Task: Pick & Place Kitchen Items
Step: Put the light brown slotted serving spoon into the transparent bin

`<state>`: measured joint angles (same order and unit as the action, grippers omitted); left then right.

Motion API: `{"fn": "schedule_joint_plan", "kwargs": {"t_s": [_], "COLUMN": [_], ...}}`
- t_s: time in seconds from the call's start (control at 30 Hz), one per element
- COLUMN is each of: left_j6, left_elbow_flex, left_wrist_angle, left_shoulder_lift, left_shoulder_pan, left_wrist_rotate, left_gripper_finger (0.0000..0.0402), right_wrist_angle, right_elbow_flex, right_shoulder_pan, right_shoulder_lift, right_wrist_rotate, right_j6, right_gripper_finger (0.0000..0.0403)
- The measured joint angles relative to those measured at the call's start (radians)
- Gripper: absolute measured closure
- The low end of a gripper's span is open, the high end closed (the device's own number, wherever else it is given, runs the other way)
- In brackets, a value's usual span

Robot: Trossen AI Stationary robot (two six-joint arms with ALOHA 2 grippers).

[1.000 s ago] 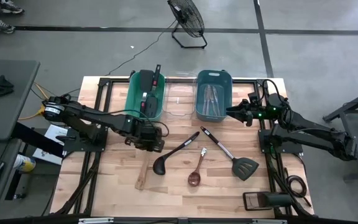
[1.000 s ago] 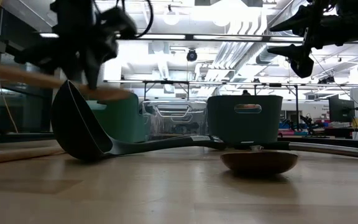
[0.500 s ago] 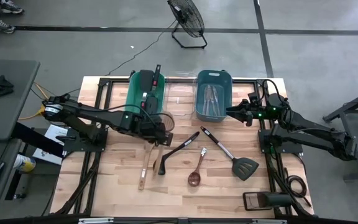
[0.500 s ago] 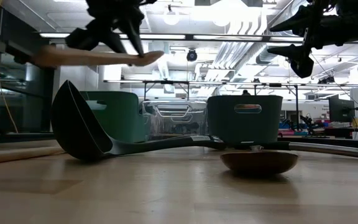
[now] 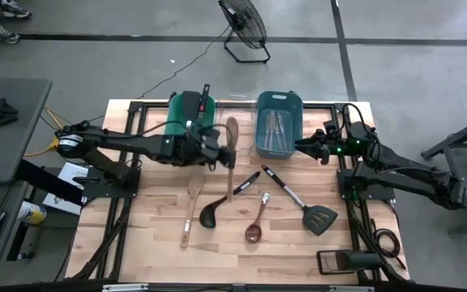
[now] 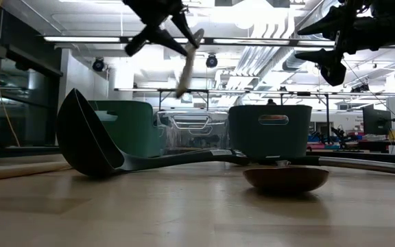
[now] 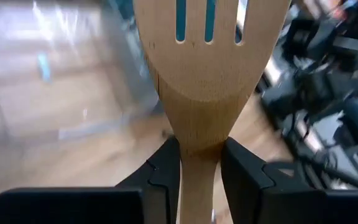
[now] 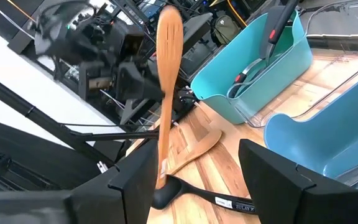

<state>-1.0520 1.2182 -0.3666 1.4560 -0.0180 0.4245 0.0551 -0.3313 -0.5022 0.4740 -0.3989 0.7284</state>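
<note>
My left gripper (image 5: pixel 220 152) is shut on a wooden slotted spatula (image 5: pixel 231 162), high above the table in front of the green bin (image 5: pixel 186 123) and the clear bin (image 5: pixel 235 128). In the low view the spatula (image 6: pixel 188 60) hangs steeply below the gripper (image 6: pixel 172 20). On the table lie a black ladle (image 5: pixel 227 197), a wooden spoon (image 5: pixel 256 222), a black spatula (image 5: pixel 303 203) and a wooden utensil (image 5: pixel 189 214). My right gripper (image 5: pixel 301 147) waits open at the blue bin's (image 5: pixel 278 122) right side; nothing is between its fingers (image 8: pixel 272 177). My left gripper pinches the spatula's neck (image 7: pixel 196 142), just below the slotted head, between its two fingers (image 7: pixel 165 175). The fingers come from the table's left, slanting down, and lie across the spatula. It is lifted clear and tilted steeply, head (image 5: pixel 231 130) toward the far edge, handle end (image 5: pixel 230 197) lower.
The blue bin holds silver cutlery (image 5: pixel 276 123). The green bin holds red-handled black utensils (image 5: pixel 194 122). A dark scraper (image 5: pixel 349 261) lies at the near right corner. Bare wood shows along the near edge.
My left gripper has risen from low over the table's left part and gone toward the far and right edges, tipping up as it went. The wooden spatula came up with it, swinging from nearly level to steeply tilted.
</note>
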Motion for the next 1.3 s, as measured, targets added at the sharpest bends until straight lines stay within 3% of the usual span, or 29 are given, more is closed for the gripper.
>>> {"fn": "schedule_joint_plan", "kwargs": {"t_s": [0.3, 0.67, 0.9, 1.3], "left_j6": [0.176, 0.342, 0.373, 0.378], "left_elbow_flex": [0.0, -0.001, -0.001, -0.001], "left_wrist_angle": [0.196, 0.316, 0.324, 0.393], "left_shoulder_lift": [0.0, 0.001, 0.004, 0.132], "left_shoulder_pan": [0.13, 0.261, 0.346, 0.435], "left_wrist_rotate": [-0.001, -0.048, -0.047, -0.065], "left_gripper_finger": [0.0316, 0.0316, 0.0316, 0.0316], "right_wrist_angle": [0.0, 0.0, 0.0, -0.005], "right_elbow_flex": [0.0, 0.0, 0.0, 0.0], "right_shoulder_pan": [0.0, 0.0, 0.0, 0.0], "right_shoulder_lift": [0.0, 0.0, 0.002, 0.015], "right_wrist_rotate": [0.008, 0.062, 0.097, 0.139], "right_j6": [0.003, 0.008, 0.008, 0.008], "right_gripper_finger": [0.0188, 0.0188, 0.0188, 0.0188]}}
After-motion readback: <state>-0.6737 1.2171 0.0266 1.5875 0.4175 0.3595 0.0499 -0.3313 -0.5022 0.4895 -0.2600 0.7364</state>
